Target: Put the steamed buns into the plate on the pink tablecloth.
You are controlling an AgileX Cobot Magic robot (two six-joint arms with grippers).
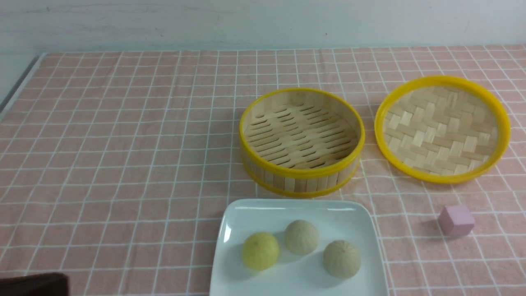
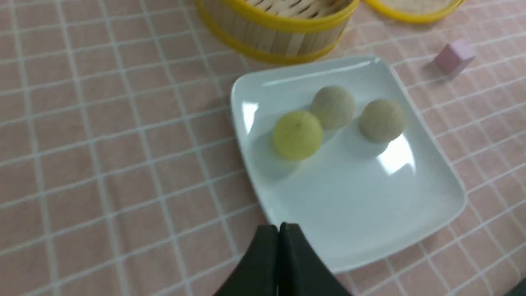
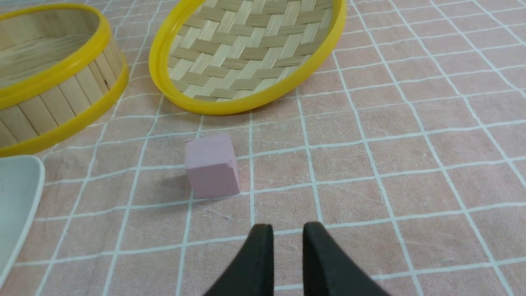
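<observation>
While all 3 small round pleated steamed buns (image 1: 301, 237), 1 yellow and 2 beige, rest inside the glossy white square plate (image 1: 353, 213) on the pink white-gridded tablecloth (image 1: 123, 144), both arms hold nothing. Left gripper (image 2: 279, 230): black fingertips pressed together. Right gripper (image 3: 287, 234): tips slightly parted, near the small pink cube (image 3: 211, 165).
</observation>
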